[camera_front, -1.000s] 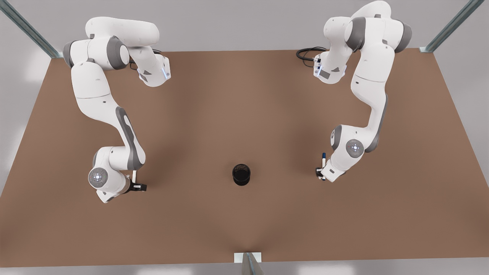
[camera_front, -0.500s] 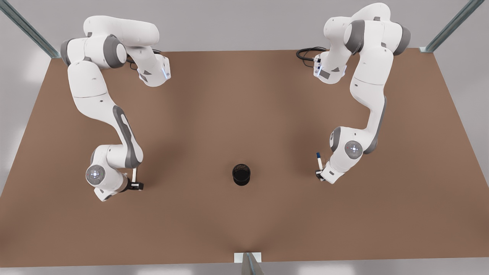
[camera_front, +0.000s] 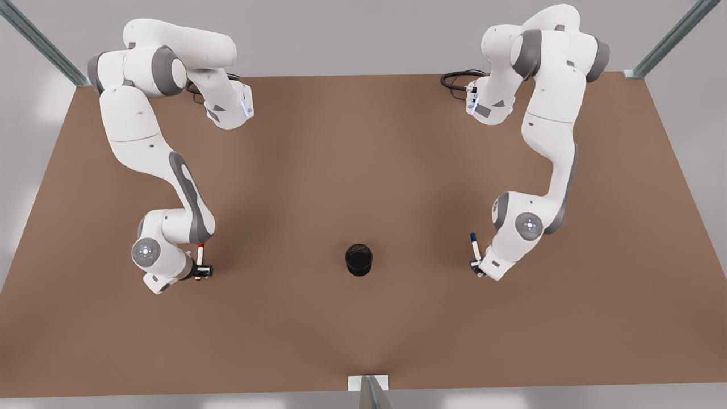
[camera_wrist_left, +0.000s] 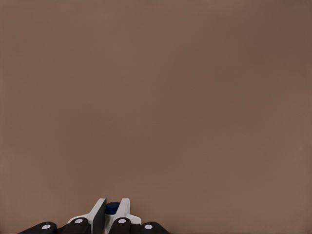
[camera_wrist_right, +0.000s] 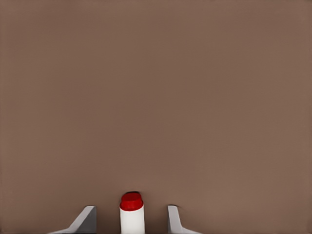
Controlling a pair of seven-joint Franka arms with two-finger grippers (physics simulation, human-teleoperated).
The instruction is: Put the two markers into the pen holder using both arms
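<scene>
Presently, step in hand: pickup stage, judged; neither marker in the pen holder (camera_front: 359, 259) yet.
Left claw (camera_front: 476, 266): on the arm at the front view's right; in the left wrist view the fingers (camera_wrist_left: 100, 213) pressed close on either side of the blue cap, so closed on the blue marker (camera_front: 473, 245).
Blue marker, lie: barrel running out from between the left claw's fingers toward the arm bases, cap at the far end; whether lifted off the tabletop (camera_front: 363, 170) or resting on it, cannot tell.
Right claw (camera_front: 202, 271): on the arm at the front view's left; fingers (camera_wrist_right: 87, 219) spread wide, straddling the red marker (camera_front: 200, 254) with bare tabletop visible on both sides of the barrel, so nothing gripped.
Red marker, lie: between the right claw's fingers, touching neither; long axis across the closing line, red cap (camera_wrist_right: 131, 201) just past the fingertips.
Pen holder: upright on the tabletop, between the two claws, well apart from both; toward the front view's left from the left claw, toward the front view's right from the right claw.
Nearer arm: left claw looks somewhat nearer the holder.
Key relation: holder mouth facing up, markers lying roughly flat; judged need to tip each marker upright above the rim before release.
Next, judged: right claw to close on the red barrel; left claw ready to carry.
Risk, judged: both arms converging on one small cup; staggered arrival safer.
</scene>
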